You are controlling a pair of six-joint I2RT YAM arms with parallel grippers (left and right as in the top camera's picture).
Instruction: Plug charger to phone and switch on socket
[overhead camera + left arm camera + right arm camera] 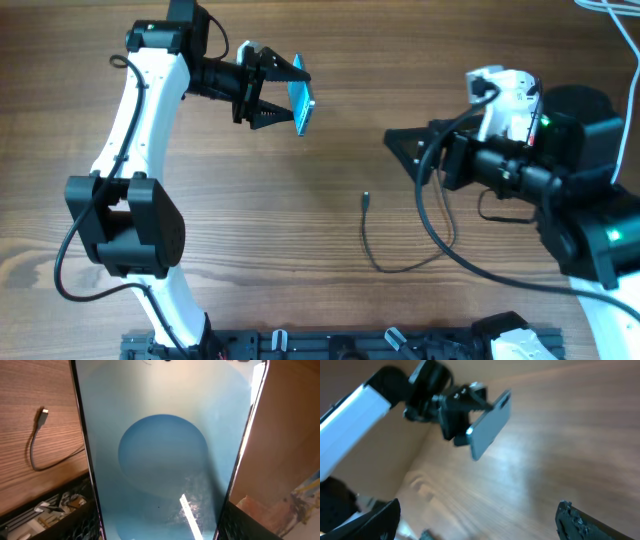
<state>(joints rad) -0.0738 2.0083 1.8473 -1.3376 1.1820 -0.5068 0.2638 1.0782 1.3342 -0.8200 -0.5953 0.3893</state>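
Phone (302,103) is clamped by its long edges in my left gripper (297,98) above the table (400,60), and my right gripper (405,158) stands wide open.

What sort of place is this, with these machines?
Probably a robotics lab workbench: two white-and-black jointed robot arms at a brown wood-grain table, one holding a flat cyan-screened phone, and a thin black charger cable lying loose.

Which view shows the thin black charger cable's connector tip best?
Left wrist: the thin black charger cable and its connector tip lie close and unobstructed on the brown wooden table. Overhead shows the tip tiny, with more cable. Right wrist does not show it.
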